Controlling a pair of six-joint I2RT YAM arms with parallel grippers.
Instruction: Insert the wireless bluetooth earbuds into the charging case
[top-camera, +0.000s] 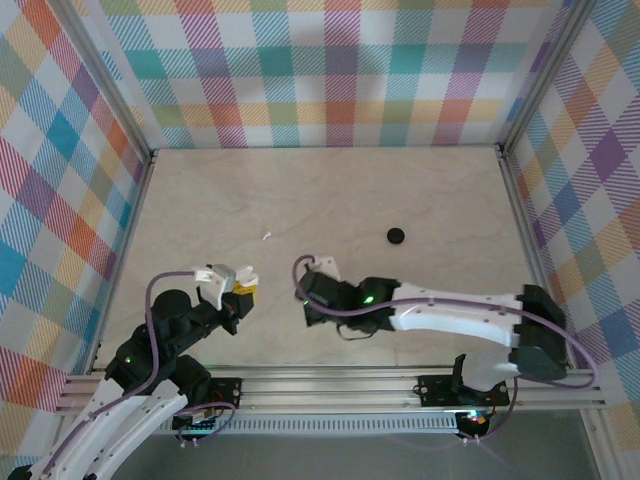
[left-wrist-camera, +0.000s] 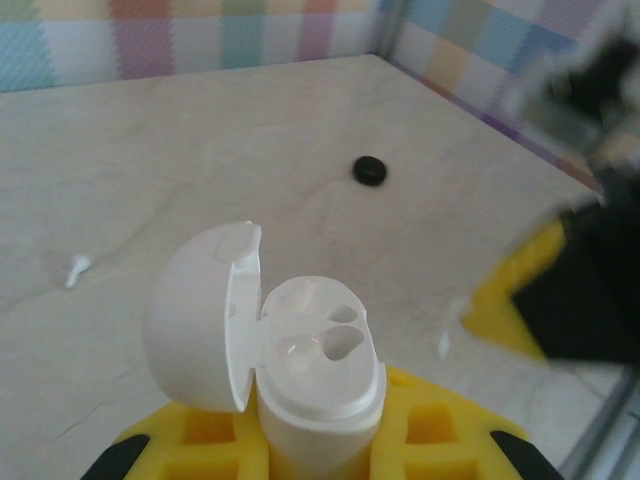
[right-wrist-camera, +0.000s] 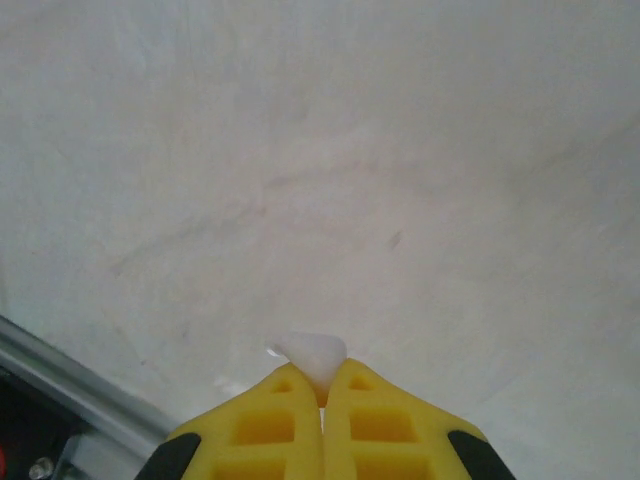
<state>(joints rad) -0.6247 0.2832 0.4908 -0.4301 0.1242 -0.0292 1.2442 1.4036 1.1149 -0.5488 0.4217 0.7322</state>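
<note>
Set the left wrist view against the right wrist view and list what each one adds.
Left wrist: the left gripper clamps the white charging case, open, lid flipped left; a loose white earbud and a small black round object lie on the tabletop. Right wrist: the right gripper, shut, pinches a white earbud. Both: yellow fingers and that pale marbled tabletop.

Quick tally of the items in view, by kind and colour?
White earbuds: 2 (loose earbud, pinched earbud)
White charging case, lid open: 1
Black round item: 1
Total: 4
</note>
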